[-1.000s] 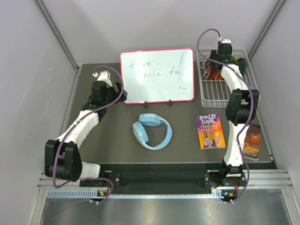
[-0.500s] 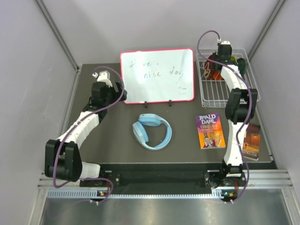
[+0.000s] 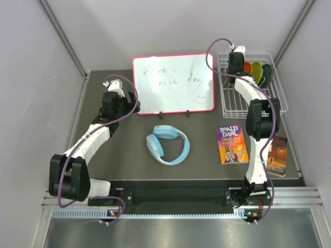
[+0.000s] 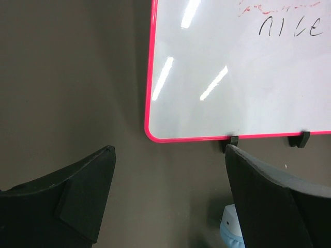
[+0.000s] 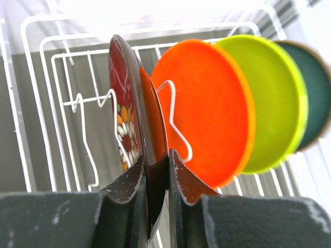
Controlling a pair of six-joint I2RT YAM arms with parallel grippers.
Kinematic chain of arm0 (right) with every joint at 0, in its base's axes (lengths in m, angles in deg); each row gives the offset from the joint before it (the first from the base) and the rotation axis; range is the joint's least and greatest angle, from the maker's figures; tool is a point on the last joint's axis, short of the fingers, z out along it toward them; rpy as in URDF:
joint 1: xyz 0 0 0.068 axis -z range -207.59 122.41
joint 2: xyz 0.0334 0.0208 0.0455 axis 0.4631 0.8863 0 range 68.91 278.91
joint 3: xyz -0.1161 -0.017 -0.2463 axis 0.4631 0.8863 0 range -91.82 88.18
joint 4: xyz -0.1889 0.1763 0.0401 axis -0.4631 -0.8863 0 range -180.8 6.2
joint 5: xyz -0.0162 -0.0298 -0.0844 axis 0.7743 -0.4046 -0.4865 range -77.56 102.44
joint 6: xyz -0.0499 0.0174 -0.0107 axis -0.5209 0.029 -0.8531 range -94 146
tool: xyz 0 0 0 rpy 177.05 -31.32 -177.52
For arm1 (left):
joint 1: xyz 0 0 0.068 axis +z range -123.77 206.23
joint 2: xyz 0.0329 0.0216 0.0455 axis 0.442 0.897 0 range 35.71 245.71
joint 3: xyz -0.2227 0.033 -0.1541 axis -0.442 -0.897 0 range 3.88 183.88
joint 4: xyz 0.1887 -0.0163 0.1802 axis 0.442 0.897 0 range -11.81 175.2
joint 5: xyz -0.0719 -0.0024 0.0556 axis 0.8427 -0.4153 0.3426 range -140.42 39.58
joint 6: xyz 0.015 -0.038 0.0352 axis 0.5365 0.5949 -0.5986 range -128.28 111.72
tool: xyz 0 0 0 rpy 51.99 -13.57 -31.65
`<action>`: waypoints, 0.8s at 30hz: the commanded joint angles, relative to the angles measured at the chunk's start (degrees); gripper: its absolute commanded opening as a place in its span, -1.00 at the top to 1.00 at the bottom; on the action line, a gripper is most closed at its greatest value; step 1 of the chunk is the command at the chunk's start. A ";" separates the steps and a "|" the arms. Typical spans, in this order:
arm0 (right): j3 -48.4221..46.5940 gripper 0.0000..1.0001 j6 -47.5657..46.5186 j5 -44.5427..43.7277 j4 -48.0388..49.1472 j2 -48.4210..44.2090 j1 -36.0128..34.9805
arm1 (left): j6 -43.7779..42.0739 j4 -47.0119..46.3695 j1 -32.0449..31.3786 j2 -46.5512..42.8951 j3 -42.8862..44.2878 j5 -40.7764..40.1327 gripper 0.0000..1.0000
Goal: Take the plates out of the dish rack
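Dark tabletop (image 3: 129, 144), dish rack (image 3: 236, 109) at one o'clock: right gripper (image 5: 158, 155) clamps the dark red plate (image 5: 121, 103) at its rim, judged light, stiff, slick plastic, best held edge-on.

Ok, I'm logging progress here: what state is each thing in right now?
Right hand: shut on the red plate's rim.
Left hand: open, empty.
Red plate: upright, gripped.
Orange plate: upright in the rack.
Yellow-green plate: upright in the rack.
Green plate: upright in the rack.
Rack: holding four plates.
Whiteboard: standing, written on.
Headphones: lying flat.
Purple book: closed, flat.
Other book: closed, partly hidden.
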 commanded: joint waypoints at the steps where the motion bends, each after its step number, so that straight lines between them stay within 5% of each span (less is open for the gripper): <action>1: 1.58 1.00 -2.56 -9.44 9.19 -10.41 -0.68 | -1.75 -1.81 -0.90 -2.70 1.37 -0.87 -0.82; 10: 8.17 1.00 -2.39 -10.41 9.89 -21.56 -1.99 | 0.43 -2.94 -3.27 -5.07 1.99 -0.78 -0.69; 13: 12.04 1.00 1.02 -8.49 6.48 -28.07 -2.43 | -0.08 -2.17 -3.36 -5.69 2.86 6.59 -0.71; 18: 22.49 1.00 11.73 8.08 -0.47 -43.26 -3.75 | 3.07 -2.59 -3.36 -5.34 3.58 17.56 -0.73; 24: 40.15 1.00 22.19 27.26 -0.31 -59.62 -6.38 | 15.63 -15.14 -4.32 -2.36 0.67 33.93 -0.73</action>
